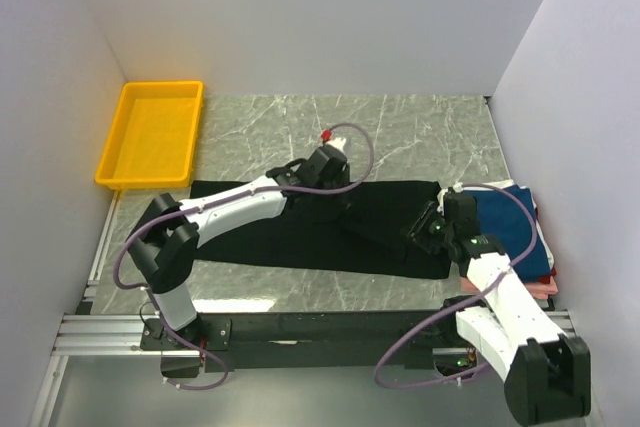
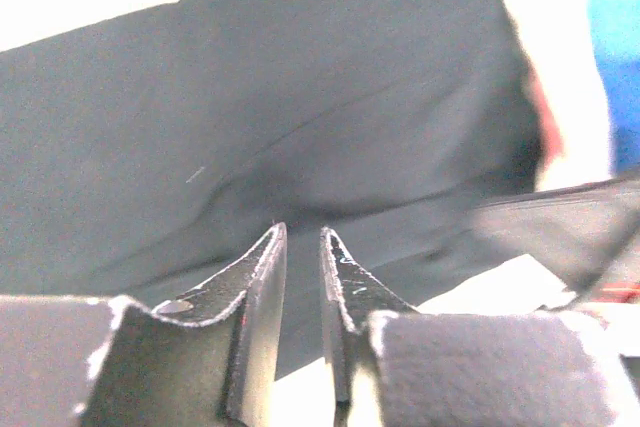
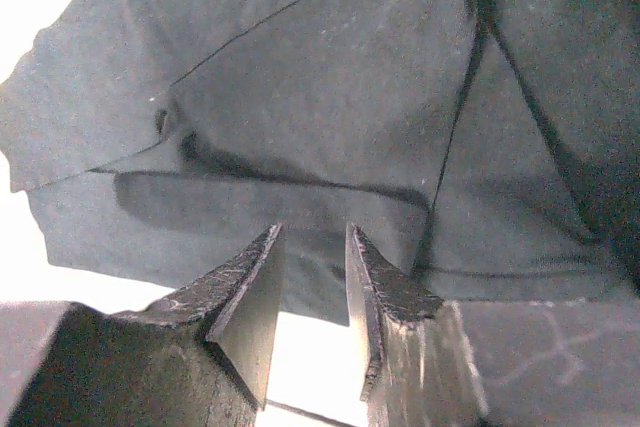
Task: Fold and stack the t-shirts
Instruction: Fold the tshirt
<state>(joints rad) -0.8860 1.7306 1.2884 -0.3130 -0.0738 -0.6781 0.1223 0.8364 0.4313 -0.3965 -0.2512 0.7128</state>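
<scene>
The large black t-shirt (image 1: 260, 232) lies spread across the middle of the table. My left gripper (image 1: 335, 182) hovers over its far edge, jaws a narrow gap apart with nothing between them (image 2: 300, 232). My right gripper (image 1: 420, 227) is over the shirt's right end, open and empty (image 3: 312, 230). The right wrist view shows the black cloth (image 3: 330, 97) with a folded sleeve and seams. A stack of folded shirts sits at the right: navy blue (image 1: 508, 209) on top, a pink/red one (image 1: 545, 285) at the bottom. The left wrist view shows black cloth (image 2: 250, 117) and the stack's blue (image 2: 615, 47).
A yellow plastic tray (image 1: 150, 132) stands at the far left corner. White walls close in the marble table (image 1: 400, 127) on three sides. The arm bases and a metal rail (image 1: 100, 332) run along the near edge.
</scene>
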